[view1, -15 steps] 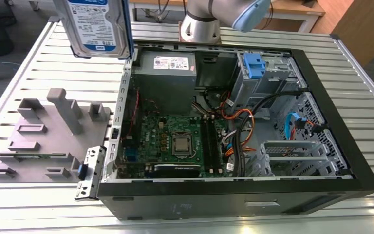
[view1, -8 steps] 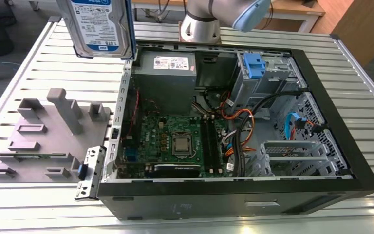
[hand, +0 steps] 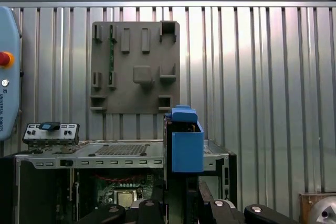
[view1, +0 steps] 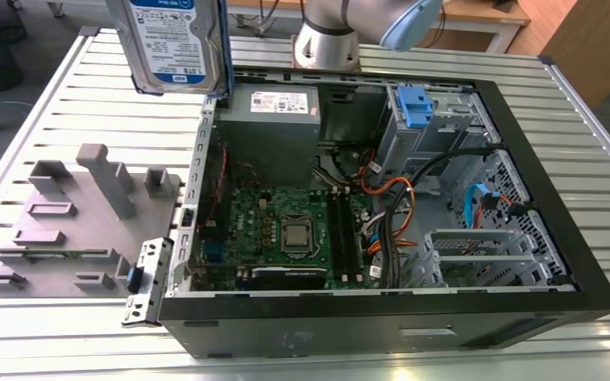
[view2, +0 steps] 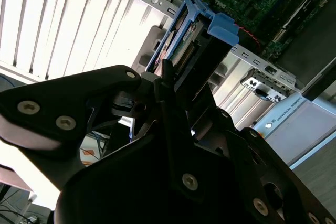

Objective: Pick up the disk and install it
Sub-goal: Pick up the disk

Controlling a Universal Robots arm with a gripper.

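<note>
Table: you have a slatted metal top under everything.
Case: your black tower case lies on its side, open upward.
Board: green motherboard lies flat on the case floor.
Supply: grey box with white sticker, far end of the case.
Clip: tall blue plastic clip, on the exterior view's right of the supply.
Cables: orange and black bundle beside the board.
Fixture: grey moulded plate just beside the case, on the exterior view's left.
</note>
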